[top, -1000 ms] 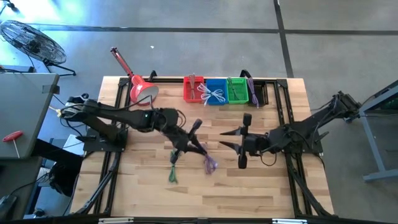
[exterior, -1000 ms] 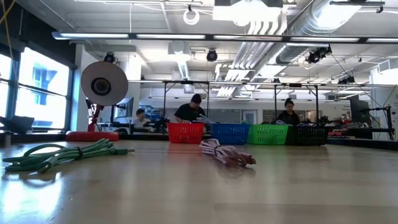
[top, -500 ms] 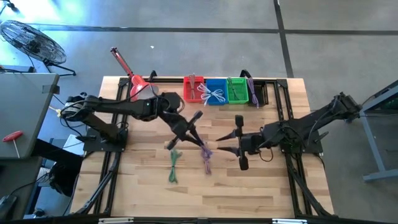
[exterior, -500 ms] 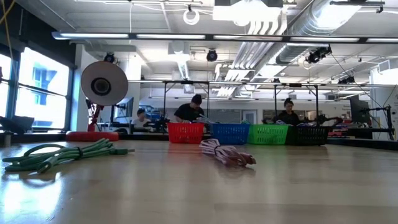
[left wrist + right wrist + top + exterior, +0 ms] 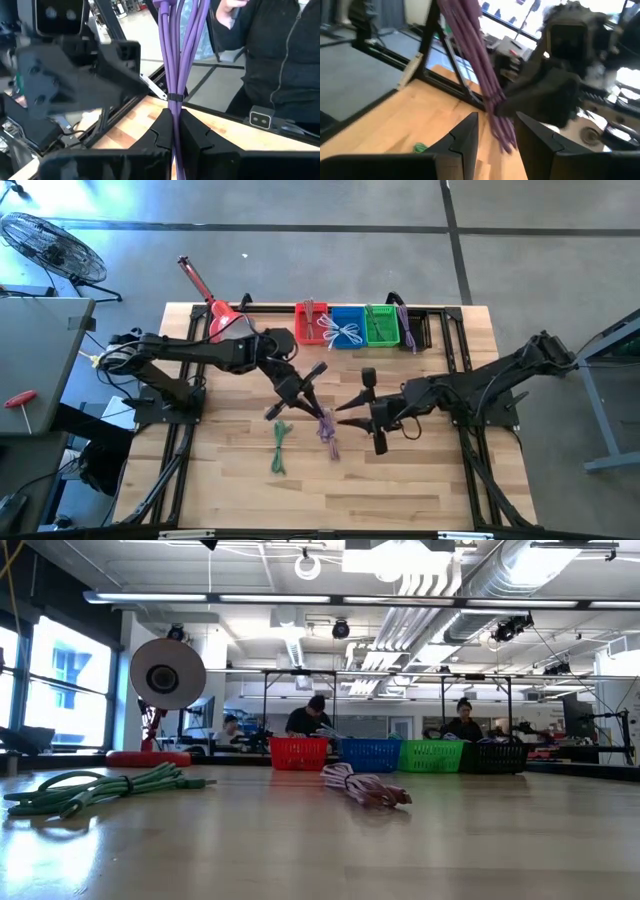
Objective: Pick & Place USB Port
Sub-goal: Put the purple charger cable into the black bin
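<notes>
Gripping purple cable (mid-table) | left fingers clamped | right fingers spread

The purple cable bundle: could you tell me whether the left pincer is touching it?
Touching: the left wrist view shows the left pincer shut on the purple cable bundle.

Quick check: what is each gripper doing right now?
Left gripper: shut on the purple cable bundle.
Right gripper: open, just short of the hanging bundle, not gripping it.
</notes>
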You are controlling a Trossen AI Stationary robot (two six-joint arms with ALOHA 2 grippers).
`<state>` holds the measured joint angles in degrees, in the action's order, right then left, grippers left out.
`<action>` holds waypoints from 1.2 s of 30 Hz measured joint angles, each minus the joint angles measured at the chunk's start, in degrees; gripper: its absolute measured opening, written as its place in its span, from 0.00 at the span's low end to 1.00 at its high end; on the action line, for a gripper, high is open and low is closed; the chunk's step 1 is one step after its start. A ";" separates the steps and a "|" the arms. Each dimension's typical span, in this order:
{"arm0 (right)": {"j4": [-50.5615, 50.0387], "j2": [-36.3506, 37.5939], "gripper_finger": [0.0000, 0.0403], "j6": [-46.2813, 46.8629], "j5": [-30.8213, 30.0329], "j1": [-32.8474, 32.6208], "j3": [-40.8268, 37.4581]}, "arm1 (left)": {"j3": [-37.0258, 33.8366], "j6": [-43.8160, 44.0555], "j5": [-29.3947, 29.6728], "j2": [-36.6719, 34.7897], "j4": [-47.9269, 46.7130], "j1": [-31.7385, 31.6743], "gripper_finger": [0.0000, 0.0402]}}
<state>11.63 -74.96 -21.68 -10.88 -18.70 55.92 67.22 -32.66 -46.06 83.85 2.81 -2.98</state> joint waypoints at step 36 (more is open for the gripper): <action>-6.80 -10.62 0.04 -3.95 6.33 1.49 12.81 | -2.21 -2.50 2.57 0.07 -2.96 0.01 0.04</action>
<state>4.83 -85.58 -25.63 -4.55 -17.21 68.73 65.01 -35.16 -43.50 83.92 -0.15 -2.97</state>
